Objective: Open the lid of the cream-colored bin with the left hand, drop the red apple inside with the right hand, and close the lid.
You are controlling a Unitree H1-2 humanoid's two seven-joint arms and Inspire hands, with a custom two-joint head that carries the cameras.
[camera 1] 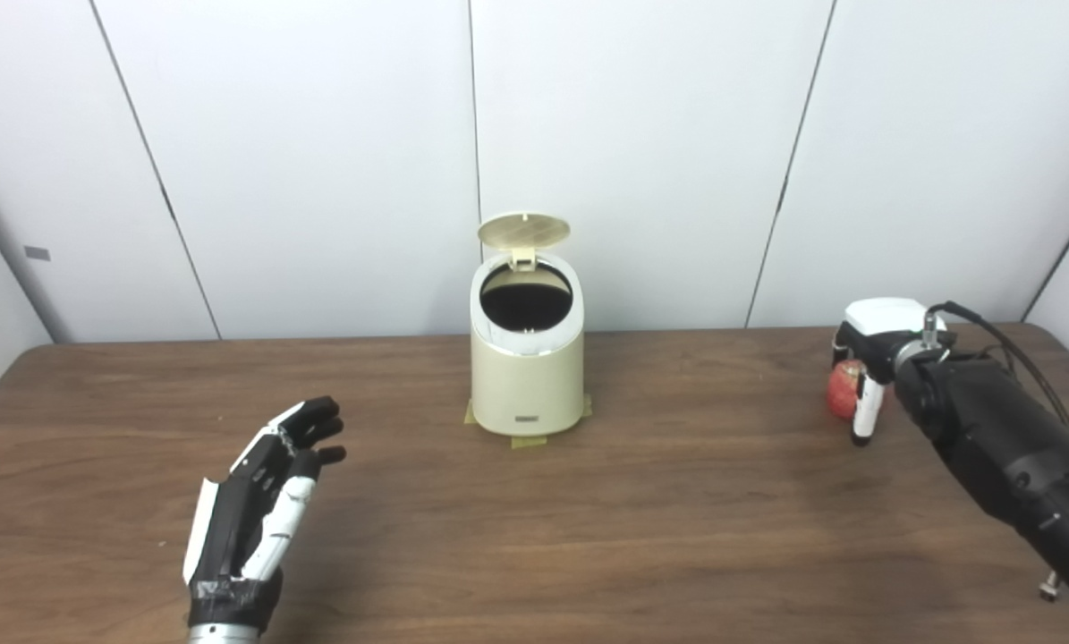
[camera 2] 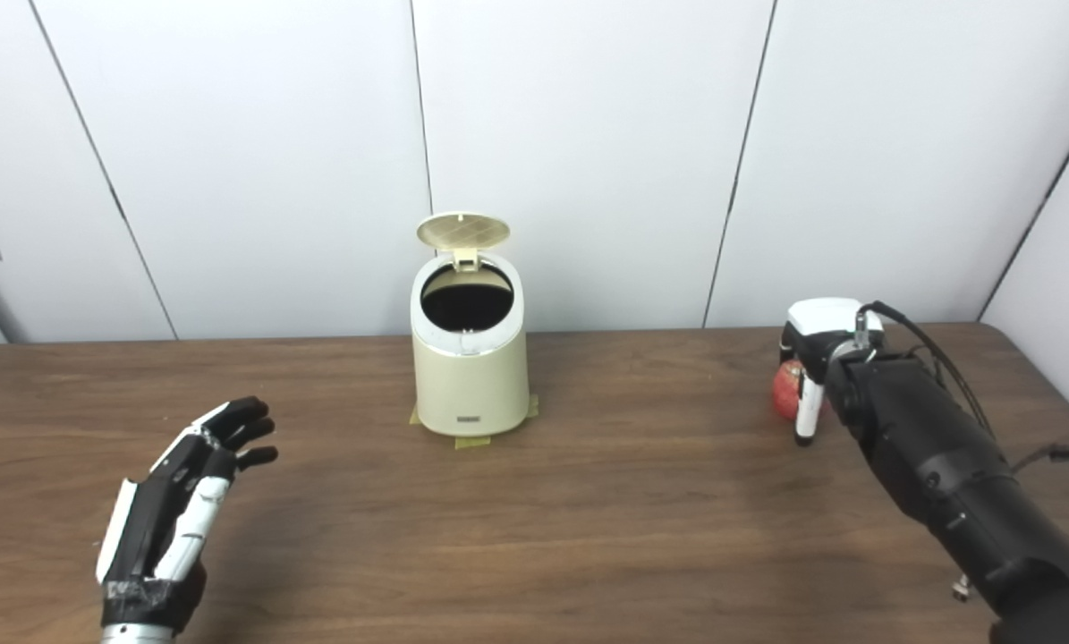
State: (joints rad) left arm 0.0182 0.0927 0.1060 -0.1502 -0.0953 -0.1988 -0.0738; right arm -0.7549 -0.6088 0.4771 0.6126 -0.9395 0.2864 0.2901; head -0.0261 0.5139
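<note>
At table's right, right hand [camera 1: 869, 353] fingers [camera 1: 865, 413] around red apple [camera 1: 842, 390], left hand [camera 1: 261, 501] fingers spread

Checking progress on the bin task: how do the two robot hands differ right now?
The left robot hand is open, fingers spread, holding nothing; the right robot hand is curled over the red apple. The left sits at the near left of the table, the right at its far right edge. Neither touches the cream-colored bin, whose lid stands open.
</note>
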